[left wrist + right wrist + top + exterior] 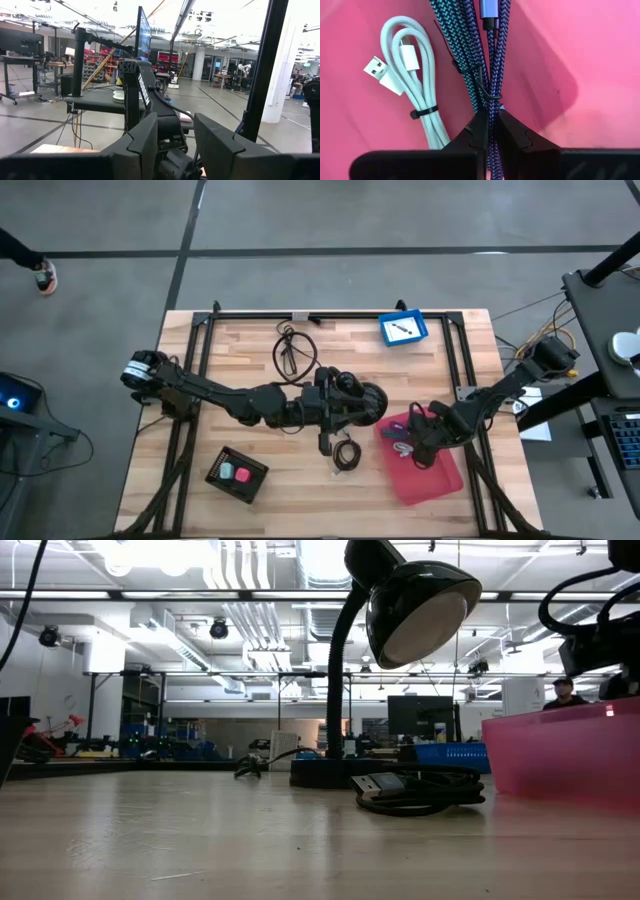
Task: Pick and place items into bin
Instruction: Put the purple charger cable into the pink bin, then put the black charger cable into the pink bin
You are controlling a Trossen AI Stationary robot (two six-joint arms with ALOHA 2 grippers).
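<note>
- High view: the table (250, 340) is pale wood with a black frame, and both arms reach in toward its middle.
- Red bin (428, 470) lies directly under the right gripper (418, 442), on the table's right side.
- Lamp (352, 398), black with a round base, sits just beside the left gripper (325, 442), on its far side; in the low view its shade (420, 600) hangs over the base.
- Left gripper hovers between the lamp and a coiled black cable (346, 454); its fingers (145, 145) stand partly apart with nothing visibly held between them.
- Coiled black cable lies on the wood just beside the left gripper, between it and the bin; the low view shows it flat beside the bin wall (560, 755).
- Black tray (236, 473) with a teal and a pink piece sits well away from the left gripper, toward the near-left edge.
- Blue tray (403, 329) rests at the far edge, well apart from both grippers.
- Loose black cord (293, 352) lies beyond the lamp.
- Right gripper is inside the bin, pinched closed on a braided blue cable (490, 55).
- White cable (412, 75), tied in a bundle, lies on the bin floor just beside the right gripper's fingers (517, 135).
</note>
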